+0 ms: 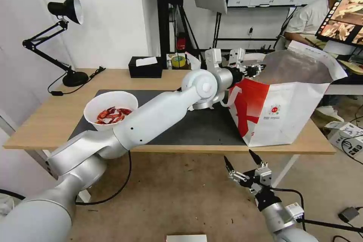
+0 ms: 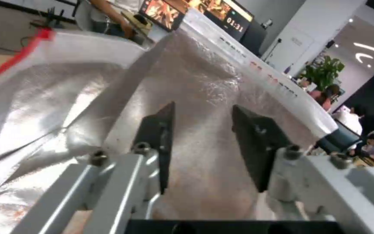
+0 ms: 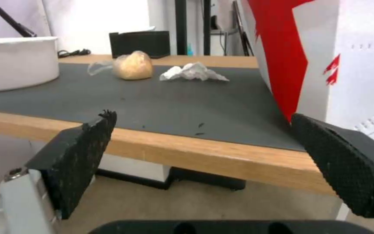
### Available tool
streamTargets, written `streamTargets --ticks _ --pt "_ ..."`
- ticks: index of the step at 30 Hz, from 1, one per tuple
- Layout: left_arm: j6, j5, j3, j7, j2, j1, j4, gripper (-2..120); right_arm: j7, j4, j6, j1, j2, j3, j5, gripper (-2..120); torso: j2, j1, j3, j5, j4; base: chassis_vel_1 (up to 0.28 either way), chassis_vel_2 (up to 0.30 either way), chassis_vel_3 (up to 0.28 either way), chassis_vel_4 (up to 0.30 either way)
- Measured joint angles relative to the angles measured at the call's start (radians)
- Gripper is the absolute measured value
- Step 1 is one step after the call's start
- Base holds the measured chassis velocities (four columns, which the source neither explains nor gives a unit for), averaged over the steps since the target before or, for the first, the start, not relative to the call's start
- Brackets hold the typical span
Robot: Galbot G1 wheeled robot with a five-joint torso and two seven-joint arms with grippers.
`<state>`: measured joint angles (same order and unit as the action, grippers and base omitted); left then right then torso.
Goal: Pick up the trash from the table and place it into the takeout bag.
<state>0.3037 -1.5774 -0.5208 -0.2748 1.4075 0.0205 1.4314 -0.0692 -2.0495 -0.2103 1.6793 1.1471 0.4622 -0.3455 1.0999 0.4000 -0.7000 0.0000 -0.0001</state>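
Head view: left pincer (image 1: 254, 69) spread empty over takeout bag (image 1: 287, 117); drop apparently made. Next, likely bun (image 3: 133, 66) or tissue (image 3: 192, 72). Right pincer (image 1: 244, 163) parked in front of bench (image 1: 45, 121), agape.

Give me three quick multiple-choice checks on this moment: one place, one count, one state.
1. The left gripper is:
A. over the takeout bag's open mouth
B. at the bowl
C. below the table edge

2. Loose trash items on the mat between bowl and bag:
A. none
B. two
C. four

3. The right gripper's jaws are:
A. shut on the tissue
B. shut empty
C. open

Answers: 1 A, the foil lining sits behind its jaws. 2 B, the bun and the tissue. 3 C, they are spread with nothing between.
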Motion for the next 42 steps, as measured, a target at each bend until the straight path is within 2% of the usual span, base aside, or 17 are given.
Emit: streamTargets --ticks 4,6,7,9,12,15,17,18,21,22,24,25,27,28,31,36,42 --pt "-0.016 0.001 0.011 0.0 -0.004 -0.003 0.004 55 0.0 -0.001 0.003 -0.002 0.002 -0.004 0.001 100 0.0 0.0 0.0 0.0 -0.0002 0.0 0.0 0.0 0.0" --pt "-0.045 0.006 0.049 -0.001 -0.036 -0.014 0.038 72 0.0 -0.014 0.016 -0.005 -0.001 -0.004 0.0 100 0.0 0.0 0.0 -0.0001 0.0001 0.0 0.0 0.0 0.0" --pt "-0.045 0.006 0.049 -0.001 -0.036 -0.014 0.038 72 0.0 -0.014 0.016 -0.005 -0.001 -0.004 0.0 100 0.0 0.0 0.0 -0.0001 0.0001 0.0 0.0 0.0 0.0" --pt "-0.054 0.007 0.087 -0.001 -0.075 -0.027 0.088 95 0.001 -0.018 0.018 -0.011 -0.004 -0.004 -0.003 100 0.0 0.0 0.0 -0.0002 -0.0001 0.0 0.0 0.0 0.0" --pt "-0.059 0.013 0.103 -0.001 -0.108 -0.037 0.12 99 0.001 -0.021 0.019 -0.014 -0.006 -0.003 -0.006 100 0.0 0.0 0.0 -0.0001 -0.0001 0.0 0.0 0.0 0.0" --pt "-0.074 0.046 0.124 -0.001 -0.178 -0.07 0.174 100 0.002 -0.031 0.019 -0.021 -0.01 -0.003 -0.017 100 0.0 0.0 0.0 -0.0003 0.0 0.0 0.0 0.0 0.0" --pt "-0.111 0.135 0.161 0.008 -0.293 -0.158 0.256 100 0.001 -0.043 0.019 -0.03 -0.013 -0.004 -0.027 100 0.0 0.0 0.0 -0.0004 0.0002 0.0 0.0 0.0 0.0" --pt "-0.111 0.135 0.161 0.008 -0.293 -0.158 0.256 100 0.001 -0.043 0.019 -0.03 -0.013 -0.004 -0.027 100 0.0 0.0 0.0 -0.0004 0.0002 0.0 0.0 0.0 0.0" --pt "-0.131 0.317 0.289 0.045 -0.479 -0.374 0.393 100 0.001 -0.047 0.02 -0.045 -0.023 -0.007 -0.031 100 0.0 0.0 0.0 -0.0006 0.0005 0.0 0.0 0.0 0.0" --pt "-0.131 0.317 0.289 0.045 -0.479 -0.374 0.393 100 0.001 -0.047 0.02 -0.045 -0.023 -0.007 -0.031 100 0.0 0.0 0.0 -0.0006 0.0005 0.0 0.0 0.0 0.0" --pt "-0.153 0.408 0.38 0.081 -0.544 -0.522 0.444 100 0.001 -0.046 0.021 -0.055 -0.028 -0.01 -0.032 100 0.0 0.0 0.0 -0.0006 0.0004 0.0 0.0 0.0 0.0" --pt "-0.153 0.408 0.38 0.081 -0.544 -0.522 0.444 100 0.001 -0.046 0.021 -0.055 -0.028 -0.01 -0.032 100 0.0 0.0 0.0 -0.0006 0.0004 0.0 0.0 0.0 0.0" --pt "-0.184 0.557 0.477 0.136 -0.579 -0.661 0.48 100 0.002 -0.045 0.021 -0.06 -0.028 -0.012 -0.032 100 0.0 0.0 0.0 -0.0004 0.0 0.0 0.0 0.0 0.0" --pt "-0.184 0.557 0.477 0.136 -0.579 -0.661 0.48 100 0.002 -0.045 0.021 -0.06 -0.028 -0.012 -0.032 100 0.0 0.0 0.0 -0.0004 0.0 0.0 0.0 0.0 0.0" --pt "-0.243 0.709 0.599 0.196 -0.599 -0.846 0.523 100 0.003 -0.045 0.022 -0.061 -0.028 -0.009 -0.036 100 0.0 0.0 0.0 -0.0003 0.0001 0.0 0.0 0.0 0.0" --pt "-0.321 0.813 0.72 0.244 -0.6 -1.045 0.558 100 0.004 -0.042 0.021 -0.058 -0.028 -0.002 -0.043 100 0.0 0.0 0.0 -0.0003 0.0001 0.0 0.0 0.0 0.0" --pt "-0.369 0.894 0.884 0.263 -0.545 -1.23 0.591 100 0.006 -0.036 0.019 -0.062 -0.027 0.001 -0.046 100 0.0 0.0 0.0 -0.0001 -0.0001 0.0 0.0 0.0 0.0"
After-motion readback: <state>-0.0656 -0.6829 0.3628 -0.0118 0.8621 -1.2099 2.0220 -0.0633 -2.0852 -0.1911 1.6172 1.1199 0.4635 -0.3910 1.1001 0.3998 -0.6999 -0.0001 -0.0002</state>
